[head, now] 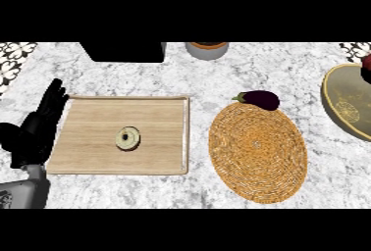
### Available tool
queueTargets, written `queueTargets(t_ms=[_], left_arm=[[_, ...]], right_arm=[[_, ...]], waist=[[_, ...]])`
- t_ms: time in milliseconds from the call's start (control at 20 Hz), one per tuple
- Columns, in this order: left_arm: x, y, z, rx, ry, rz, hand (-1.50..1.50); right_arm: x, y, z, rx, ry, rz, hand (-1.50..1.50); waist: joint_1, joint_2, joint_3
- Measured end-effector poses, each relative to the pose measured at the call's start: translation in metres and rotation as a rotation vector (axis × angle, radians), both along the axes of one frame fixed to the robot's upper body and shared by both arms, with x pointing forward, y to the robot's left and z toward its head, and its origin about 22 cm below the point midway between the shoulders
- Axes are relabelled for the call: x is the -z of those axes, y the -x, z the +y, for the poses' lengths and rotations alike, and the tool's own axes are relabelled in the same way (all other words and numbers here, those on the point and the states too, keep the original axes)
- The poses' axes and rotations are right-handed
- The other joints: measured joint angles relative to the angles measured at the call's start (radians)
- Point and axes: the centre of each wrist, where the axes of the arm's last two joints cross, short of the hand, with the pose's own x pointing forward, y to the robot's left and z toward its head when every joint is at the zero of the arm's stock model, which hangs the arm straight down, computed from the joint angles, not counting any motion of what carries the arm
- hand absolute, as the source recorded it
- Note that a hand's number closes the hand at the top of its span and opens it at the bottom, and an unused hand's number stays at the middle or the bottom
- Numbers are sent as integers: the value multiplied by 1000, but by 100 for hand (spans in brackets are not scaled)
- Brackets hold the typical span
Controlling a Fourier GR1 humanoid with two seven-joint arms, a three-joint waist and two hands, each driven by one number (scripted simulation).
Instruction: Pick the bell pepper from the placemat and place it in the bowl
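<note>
the round woven straw placemat (257,152) lies near the middle of the grey marble counter (290,63). it carries nothing but a dark purple eggplant (259,99) on its far edge, and i see no pepper on it. the only candidate is a red rounded thing (366,66), cut off at the right edge of the view just over the far rim of the yellowish shallow bowl (340,95). i take that for the bell pepper. whether it rests in the bowl or hangs above it, i cannot tell.

the right robot hand is out of view, so i cannot say what its fingers are doing. the left robot hand (36,130) rests at the left, fingers spread and pointing up, holding nothing. it sits beside the pale wooden cutting board (94,132), which carries a small greenish ring-shaped slice (128,138).

my read is that this is the placing end of the task. to do it well, i'd bring the pepper toward the bowl's middle rather than leave it by the far rim. i'd get it low before letting the fingers open, so it cannot roll out, then lift the hand straight up, clear of the rim. the left arm needs no move.
</note>
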Motion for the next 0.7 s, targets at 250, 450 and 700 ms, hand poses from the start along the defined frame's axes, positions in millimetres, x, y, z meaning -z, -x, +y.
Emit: queueTargets(t_ms=[250, 450, 700], left_arm=[[-8, -6, -2, 7, -2, -9, 0], [-10, -7, -2, 13, -3, -12, 0], [-7, -8, 1, 12, 1, -9, 0]], right_arm=[[26, 7, -31, 72, -9, 182, 150], [34, 16, -56, 96, -112, 263, -150], [47, 27, -72, 13, -200, 250, -150]], waist=[[9, 5, 0], [13, 7, 1], [11, 7, 2]])
